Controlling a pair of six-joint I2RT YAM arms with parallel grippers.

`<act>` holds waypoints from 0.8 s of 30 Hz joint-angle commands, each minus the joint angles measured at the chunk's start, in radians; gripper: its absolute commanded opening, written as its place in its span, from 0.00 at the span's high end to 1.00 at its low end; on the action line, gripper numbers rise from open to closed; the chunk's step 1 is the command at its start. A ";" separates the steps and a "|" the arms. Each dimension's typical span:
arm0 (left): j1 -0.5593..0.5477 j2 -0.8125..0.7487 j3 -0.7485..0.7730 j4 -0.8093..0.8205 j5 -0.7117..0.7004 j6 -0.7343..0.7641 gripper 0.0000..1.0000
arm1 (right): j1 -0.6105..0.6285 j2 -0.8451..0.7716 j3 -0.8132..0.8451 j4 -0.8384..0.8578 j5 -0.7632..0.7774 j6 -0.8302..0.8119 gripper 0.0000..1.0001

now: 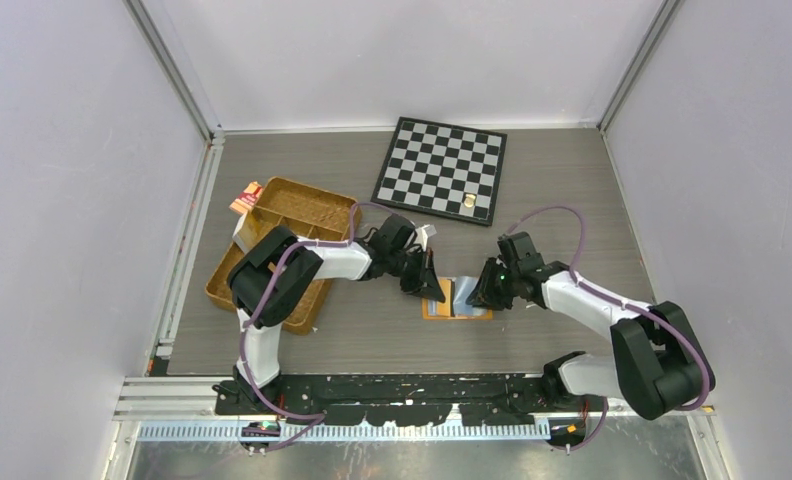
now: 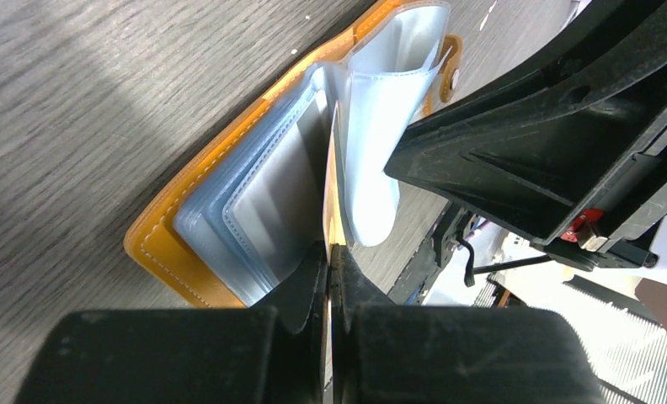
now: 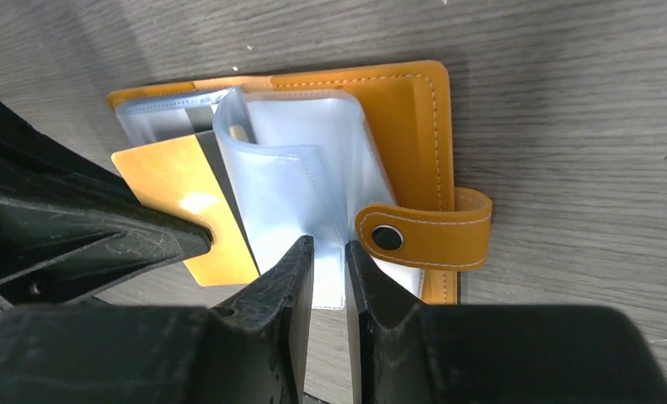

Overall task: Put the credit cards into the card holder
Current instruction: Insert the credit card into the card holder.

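- Sliding the card into the holder looks like the step in hand. The holder lies open on the counter between the arms.
- The left tool is clamped on the card's near edge, and the right tool is still part open at a clear sleeve.
- Best done with the sleeve held up and the card's leading edge squared to the pocket mouth. Push flat and slowly, so that nothing buckles.
- The right wrist view shows the card's gold face and the snap. The left wrist view shows the card edge-on, beside stacked pockets.
- Only the top view shows the chessboard and tray, nearly touching at their corners.
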 commanded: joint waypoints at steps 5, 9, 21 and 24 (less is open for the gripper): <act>-0.001 0.001 0.030 -0.083 -0.075 0.064 1.00 | 0.005 -0.075 -0.027 0.059 -0.073 0.010 0.75; -0.001 -0.003 0.032 -0.084 -0.079 0.069 1.00 | 0.004 -0.102 -0.041 0.086 -0.075 0.040 0.75; -0.001 -0.003 0.036 -0.084 -0.083 0.075 1.00 | 0.004 -0.139 -0.068 0.146 -0.095 0.116 0.80; -0.001 -0.004 0.037 -0.107 -0.082 0.076 1.00 | 0.003 -0.159 -0.068 0.146 -0.103 0.130 0.80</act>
